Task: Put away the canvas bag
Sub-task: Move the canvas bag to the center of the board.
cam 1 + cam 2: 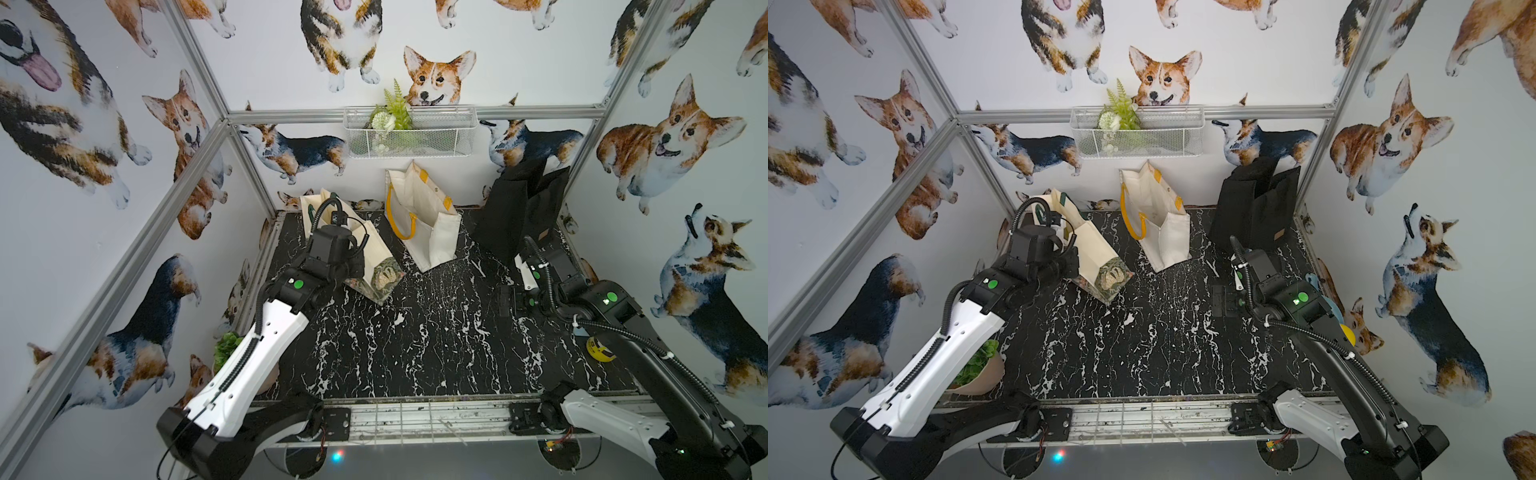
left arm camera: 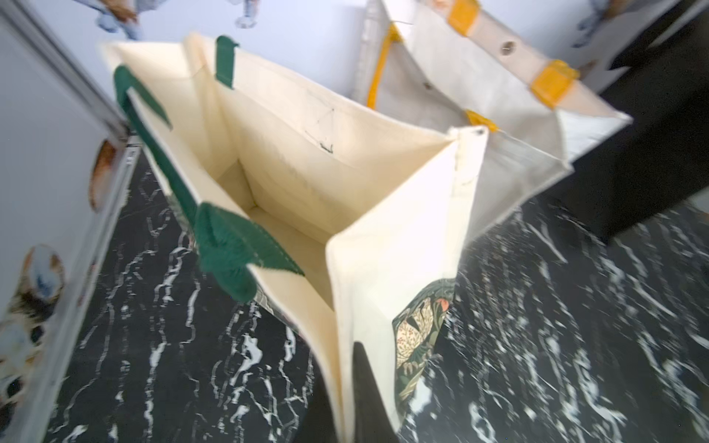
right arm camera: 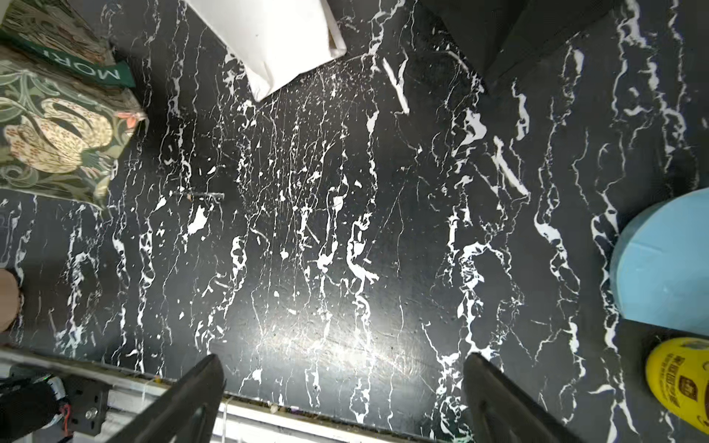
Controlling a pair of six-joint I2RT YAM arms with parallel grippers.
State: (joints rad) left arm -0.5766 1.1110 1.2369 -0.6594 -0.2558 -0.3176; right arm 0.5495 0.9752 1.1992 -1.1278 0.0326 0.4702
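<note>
The canvas bag (image 1: 376, 251) is cream with green handles and a floral print low on its side. It stands tilted at the back left of the black marble table (image 1: 415, 353) in both top views. My left gripper (image 2: 351, 370) is shut on the bag's cream rim at a corner, one dark finger (image 2: 364, 368) outside the fabric. In the left wrist view the bag's mouth gapes wide and nothing shows inside. My right gripper (image 3: 343, 360) hangs open over bare table at the right, far from the bag, with nothing between its fingers.
A cream bag with yellow handles (image 1: 424, 228) stands at the back middle, a black bag (image 1: 519, 208) at the back right. A white wire basket (image 1: 440, 133) hangs on the back wall. A potted plant (image 1: 226, 347) sits front left; a blue object (image 3: 667, 264) and a yellow container (image 3: 679, 383) lie at the right edge.
</note>
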